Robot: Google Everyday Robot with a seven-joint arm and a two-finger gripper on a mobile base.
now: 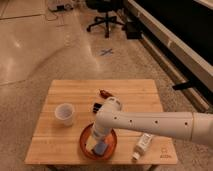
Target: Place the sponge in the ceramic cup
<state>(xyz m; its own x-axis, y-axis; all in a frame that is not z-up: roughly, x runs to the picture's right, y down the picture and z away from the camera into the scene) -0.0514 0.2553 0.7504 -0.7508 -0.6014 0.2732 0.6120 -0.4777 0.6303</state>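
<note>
The sponge point(100, 148), a small blue-grey pad, lies in the orange plate point(113, 142) near the table's front edge. My gripper point(97, 135) hangs at the end of the white arm directly over the plate, right at the sponge's upper edge, and covers part of it. The ceramic cup point(64, 113), small, white and round, stands upright on the left part of the table, about a hand's width up and left of the plate.
A white plastic bottle point(142, 145) lies on its side to the right of the plate. A black bar point(97, 106) and a reddish object point(105, 93) sit behind the arm mid-table. The wooden table point(135, 92) stands on a speckled floor; an office chair is far behind.
</note>
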